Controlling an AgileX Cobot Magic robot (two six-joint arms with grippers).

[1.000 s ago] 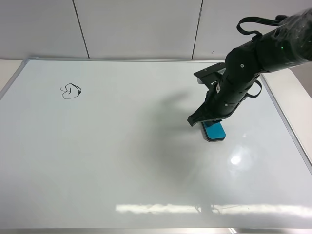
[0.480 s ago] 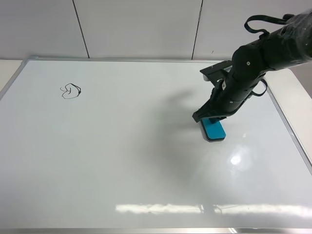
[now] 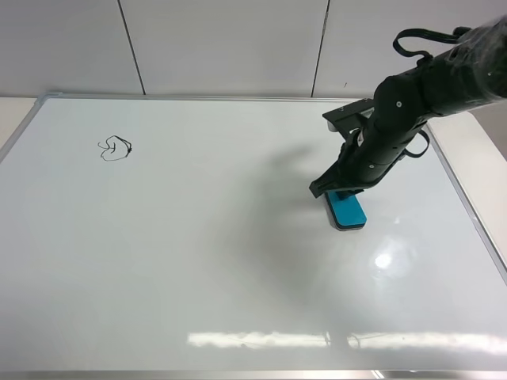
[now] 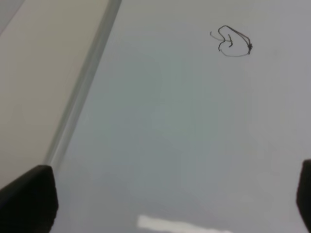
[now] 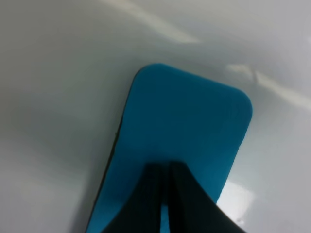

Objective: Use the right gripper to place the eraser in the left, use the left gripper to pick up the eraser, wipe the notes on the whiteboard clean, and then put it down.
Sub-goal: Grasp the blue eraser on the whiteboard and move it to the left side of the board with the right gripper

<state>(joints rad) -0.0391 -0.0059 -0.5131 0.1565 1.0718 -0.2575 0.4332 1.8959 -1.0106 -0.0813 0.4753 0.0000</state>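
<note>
White, glossy whiteboard (image 3: 198, 261) spreads under both arms. The right gripper (image 5: 165, 167) has its dark fingers pressed together over the top face of the blue eraser (image 5: 184, 116), which lies flat directly beneath it; whether the tips touch it I cannot tell. Well away from that gripper sits a small black scribble (image 3: 115, 148), and the left gripper (image 4: 167, 196) hangs with fingers wide apart above bare board, the scribble ahead of it and the metal frame (image 4: 82, 92) to one side.

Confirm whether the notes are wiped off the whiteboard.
No, the black scribble sits intact on the whiteboard.
</note>
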